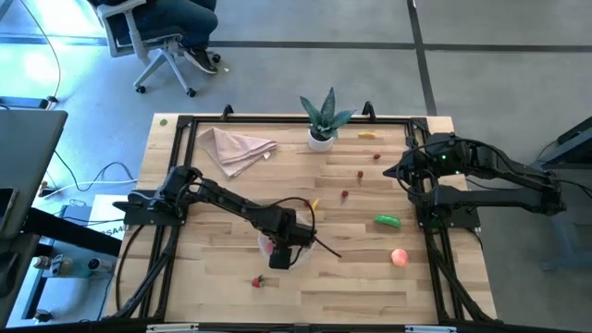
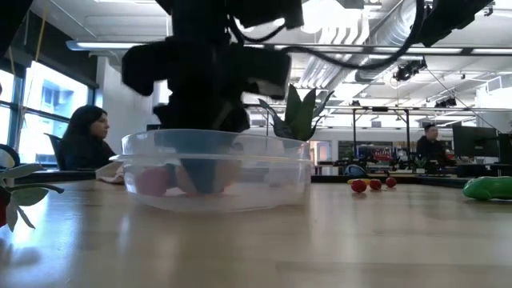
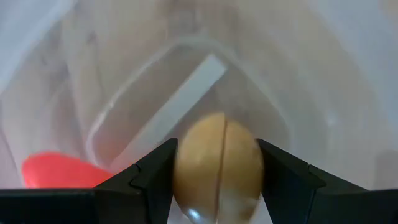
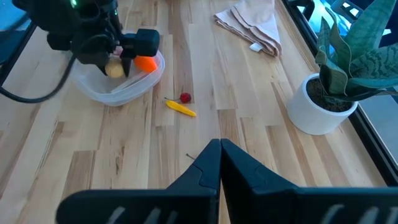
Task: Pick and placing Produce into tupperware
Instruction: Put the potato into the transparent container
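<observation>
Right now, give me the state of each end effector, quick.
Left end effector: closed on a tan egg-shaped produce piece, inside the tupperware.
Right end effector: closed, holding nothing, waiting at the table's right side.

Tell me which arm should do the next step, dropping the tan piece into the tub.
Left. The left gripper already holds the tan toy piece in its jaws, down inside the tupperware. The right gripper is shut and empty, parked off near the potted plant.
</observation>
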Robot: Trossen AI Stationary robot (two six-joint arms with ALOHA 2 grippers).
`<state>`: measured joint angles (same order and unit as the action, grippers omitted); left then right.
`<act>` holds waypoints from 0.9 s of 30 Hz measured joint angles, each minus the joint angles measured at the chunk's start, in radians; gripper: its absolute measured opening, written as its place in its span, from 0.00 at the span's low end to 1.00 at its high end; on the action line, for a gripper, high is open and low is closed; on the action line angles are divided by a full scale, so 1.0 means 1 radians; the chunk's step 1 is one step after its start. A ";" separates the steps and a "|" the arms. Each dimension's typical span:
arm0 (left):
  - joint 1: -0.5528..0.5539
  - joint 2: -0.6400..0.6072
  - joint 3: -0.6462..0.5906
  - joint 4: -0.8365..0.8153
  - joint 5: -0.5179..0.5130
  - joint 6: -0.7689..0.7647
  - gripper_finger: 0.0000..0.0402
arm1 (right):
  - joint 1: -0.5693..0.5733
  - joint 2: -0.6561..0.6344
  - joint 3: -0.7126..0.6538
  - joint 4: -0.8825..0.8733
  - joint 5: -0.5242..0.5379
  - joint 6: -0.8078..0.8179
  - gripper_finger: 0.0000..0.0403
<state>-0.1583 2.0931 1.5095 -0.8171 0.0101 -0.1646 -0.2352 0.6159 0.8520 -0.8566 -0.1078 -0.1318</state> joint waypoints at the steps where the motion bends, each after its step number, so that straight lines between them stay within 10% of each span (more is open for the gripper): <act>1: 0.000 0.000 0.001 0.004 -0.004 0.000 0.48 | 0.000 0.000 0.000 0.000 0.000 0.000 0.00; 27: 0.001 -0.003 0.051 -0.061 0.023 -0.049 0.48 | 0.000 0.000 0.000 0.000 0.000 0.000 0.00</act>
<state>-0.1574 2.0903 1.5610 -0.8781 0.0330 -0.2138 -0.2348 0.6159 0.8520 -0.8570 -0.1078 -0.1318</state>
